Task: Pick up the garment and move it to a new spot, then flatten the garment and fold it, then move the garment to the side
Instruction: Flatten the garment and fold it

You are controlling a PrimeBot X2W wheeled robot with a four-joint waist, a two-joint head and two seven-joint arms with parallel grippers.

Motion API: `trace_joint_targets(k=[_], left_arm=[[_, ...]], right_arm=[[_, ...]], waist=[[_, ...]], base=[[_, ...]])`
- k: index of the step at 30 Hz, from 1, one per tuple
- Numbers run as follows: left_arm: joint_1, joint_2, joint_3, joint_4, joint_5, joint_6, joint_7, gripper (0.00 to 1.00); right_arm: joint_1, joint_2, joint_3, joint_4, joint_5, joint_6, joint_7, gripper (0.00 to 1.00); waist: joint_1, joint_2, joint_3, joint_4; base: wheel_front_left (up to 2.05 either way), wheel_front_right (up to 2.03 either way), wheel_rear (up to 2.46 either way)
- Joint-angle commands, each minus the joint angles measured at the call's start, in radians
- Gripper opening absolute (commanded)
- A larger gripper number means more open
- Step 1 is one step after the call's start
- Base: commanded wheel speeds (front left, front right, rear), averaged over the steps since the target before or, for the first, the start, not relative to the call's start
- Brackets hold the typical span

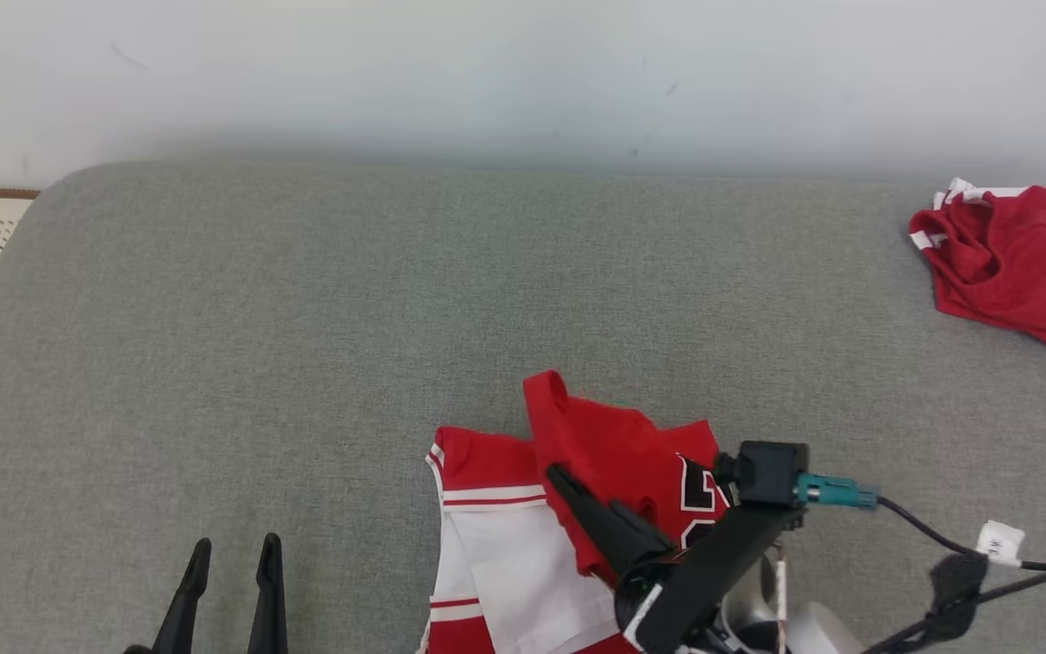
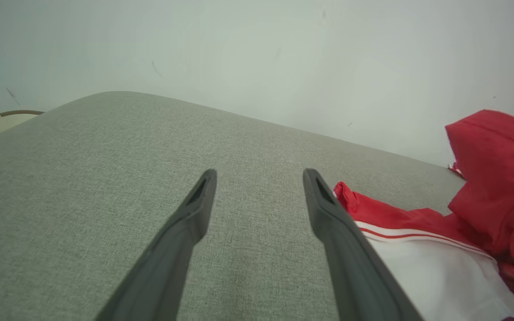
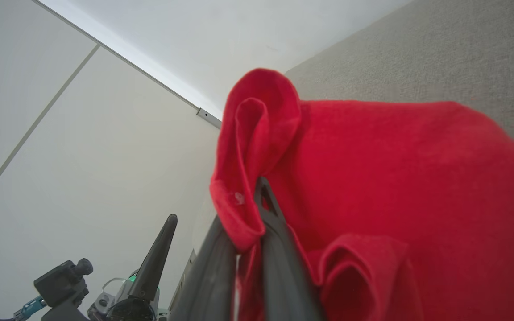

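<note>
Garment [image 1: 505, 554], a red-and-white jersey, sits at roughly 5 o'clock on the grey padded surface [image 1: 305, 318], at the near edge right of centre, partly running off the bottom of the head view. Right gripper [image 1: 567, 477] is pinched together on a red hem or strap loop of it. The right wrist view shows that cloth curled over the tips and caught between the two fingers, with the rest of the red panel hanging off toward 3 o'clock in that view. The white lower panel lies on the surface, so the jersey is only partly lifted. Left gripper [image 1: 235, 545] is at 7 o'clock with its jaws apart and nothing in them. In the left wrist view the jersey's red corner is just beside one finger; I can't tell if they touch. Second red garment [image 1: 1013, 263] is bunched at 2 o'clock, well apart and not in play. My read: this is the folding step. The grip is made, the fold isn't done, and the rest of the jersey lies flat. The next move calls for laying the held part down over the white panel, then letting go. The pinch is on a thin edge, so slip is the risk. The left claw likely stays open and idle.
</note>
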State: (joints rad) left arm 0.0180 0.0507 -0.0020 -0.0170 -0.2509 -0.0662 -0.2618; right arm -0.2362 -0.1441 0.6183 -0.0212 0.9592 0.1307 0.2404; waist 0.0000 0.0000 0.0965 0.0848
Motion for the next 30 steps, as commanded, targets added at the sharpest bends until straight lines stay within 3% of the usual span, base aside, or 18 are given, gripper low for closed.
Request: trace_joint_targets(k=[1, 19, 20, 21, 22, 30], left_arm=[[-0.01, 0.0, 0.001, 0.003, -0.003, -0.001, -0.003, 1.0], [-0.058, 0.0, -0.035, 0.044, -0.016, -0.001, -0.003, 1.0], [-0.059, 0.0, -0.036, 0.045, -0.016, 0.0, -0.003, 1.0], [-0.06, 0.0, -0.036, 0.046, -0.017, 0.0, -0.003, 1.0], [-0.061, 0.0, -0.035, 0.047, -0.018, -0.001, -0.003, 1.0], [-0.054, 0.0, -0.022, 0.052, -0.018, 0.0, -0.003, 1.0]], right_arm=[[-0.011, 0.006, 0.007, 0.005, -0.006, 0.0, -0.006, 0.0], [-0.142, 0.074, 0.126, 0.305, -0.03, 0.0, -0.163, 0.0], [-0.148, 0.076, 0.133, 0.315, -0.027, 0.0, -0.169, 0.29], [-0.156, 0.078, 0.142, 0.317, -0.02, 0.0, -0.175, 0.76], [-0.161, 0.079, 0.148, 0.323, -0.009, 0.0, -0.18, 1.0], [-0.195, 0.042, 0.143, 0.253, 0.036, 0.0, -0.272, 1.0]], waist=[[0.0, 0.0, 0.005, 0.007], [0.0, 0.0, 0.028, 0.063], [0.0, 0.0, 0.029, 0.065], [0.0, 0.0, 0.03, 0.067], [0.0, 0.0, 0.031, 0.068], [0.0, 0.0, 0.026, 0.058]], base=[[0.0, 0.0, 0.0], [0.0, 0.0, 0.0], [0.0, 0.0, 0.0], [0.0, 0.0, 0.0], [0.0, 0.0, 0.0], [0.0, 0.0, 0.0]])
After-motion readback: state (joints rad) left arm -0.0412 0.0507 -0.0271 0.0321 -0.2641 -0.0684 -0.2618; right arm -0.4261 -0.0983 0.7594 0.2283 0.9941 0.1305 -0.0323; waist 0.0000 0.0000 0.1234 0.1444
